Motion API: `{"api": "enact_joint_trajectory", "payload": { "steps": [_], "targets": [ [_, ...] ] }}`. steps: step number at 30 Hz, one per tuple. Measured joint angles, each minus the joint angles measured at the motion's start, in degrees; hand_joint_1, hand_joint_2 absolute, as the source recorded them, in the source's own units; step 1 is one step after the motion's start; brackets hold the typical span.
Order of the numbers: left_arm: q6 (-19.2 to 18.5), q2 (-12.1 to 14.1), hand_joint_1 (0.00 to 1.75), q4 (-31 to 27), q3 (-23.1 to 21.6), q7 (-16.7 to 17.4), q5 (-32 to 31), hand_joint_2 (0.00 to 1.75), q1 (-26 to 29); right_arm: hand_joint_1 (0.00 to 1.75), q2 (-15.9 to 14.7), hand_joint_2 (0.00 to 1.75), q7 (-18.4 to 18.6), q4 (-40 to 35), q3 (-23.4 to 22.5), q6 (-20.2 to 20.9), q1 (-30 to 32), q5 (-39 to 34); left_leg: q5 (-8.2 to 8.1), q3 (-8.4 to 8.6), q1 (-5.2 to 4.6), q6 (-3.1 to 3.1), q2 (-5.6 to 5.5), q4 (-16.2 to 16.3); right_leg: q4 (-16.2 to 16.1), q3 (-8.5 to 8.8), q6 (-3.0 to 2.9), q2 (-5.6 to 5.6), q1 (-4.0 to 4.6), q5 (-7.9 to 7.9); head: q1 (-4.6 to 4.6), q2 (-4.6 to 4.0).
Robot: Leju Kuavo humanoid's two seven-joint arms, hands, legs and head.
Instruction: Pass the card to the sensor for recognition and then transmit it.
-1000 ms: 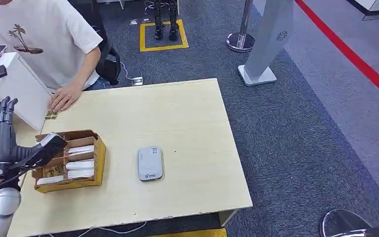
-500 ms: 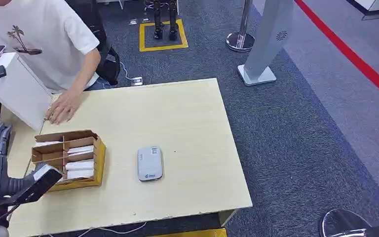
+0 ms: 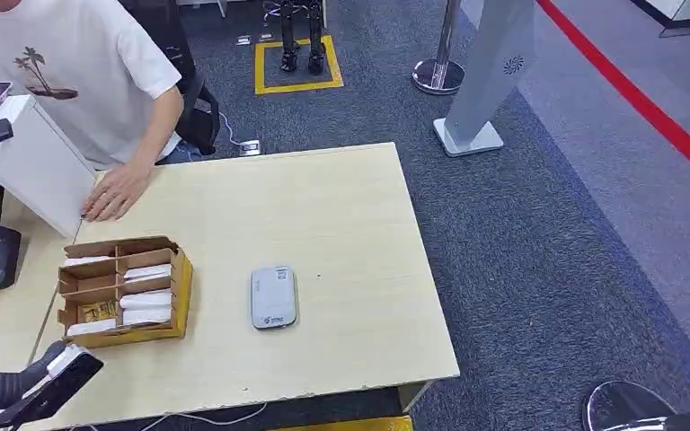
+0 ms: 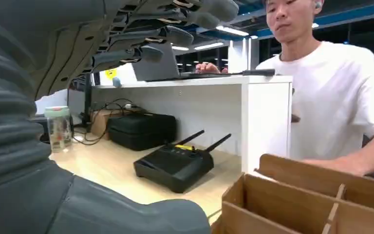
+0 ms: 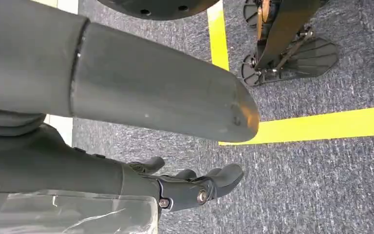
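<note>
Head view: taken from high on the body, aimed forward and down; the whole table [image 3: 260, 251] and the carpet beyond are taken in from a moderate distance. Left wrist view: set low, near tabletop level, looking along the surface, very close to the cardboard organizer [image 4: 316, 204]. The organizer [image 3: 124, 292] and the person [image 3: 72, 72] behind it are shared with the head view. Right wrist view: pointed down at carpet with yellow tape [image 5: 321, 124], at close range.

The divided box [image 3: 124, 289] sits on the table [image 3: 323, 215], left of the sensor [image 3: 273, 297]; cards [image 3: 146, 301] lie in its compartments.
</note>
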Motion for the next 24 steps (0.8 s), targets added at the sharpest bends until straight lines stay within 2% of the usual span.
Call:
{"api": "enact_joint_trajectory", "payload": {
  "steps": [9, 12, 24],
  "targets": [
    [-5.5, -0.2, 0.00, -0.3, 0.8, 4.6, -7.9, 1.75, 2.0, 0.00, 0.0, 0.00, 0.5, 0.0, 0.0, 0.2, 0.0, 0.0, 0.00, 0.00, 0.00, 0.00, -0.06, 0.0, 0.0, -0.01, 0.00, -0.05, 0.00, -0.01, 0.00, 0.00],
    [-6.8, 0.1, 0.00, 1.2, 0.4, 4.9, -9.0, 1.75, 0.5, 0.00, 0.0, 0.00, 0.5, 0.0, 0.0, 0.3, -0.1, 0.1, 0.00, 0.00, 0.01, 0.00, -0.07, 0.0, 0.0, 0.00, 0.00, -0.08, 0.00, 0.00, 0.00, 0.00],
    [-7.4, 1.3, 0.00, 5.4, -3.8, 4.8, -9.2, 1.75, -4.2, 0.00, 0.0, 0.00, 0.6, 0.0, 0.0, 0.3, -0.3, 0.1, 0.00, 0.01, 0.00, 0.00, -0.08, 0.0, 0.0, 0.00, -0.02, -0.06, 0.00, 0.02, 0.02, 0.00]
  ]
}}
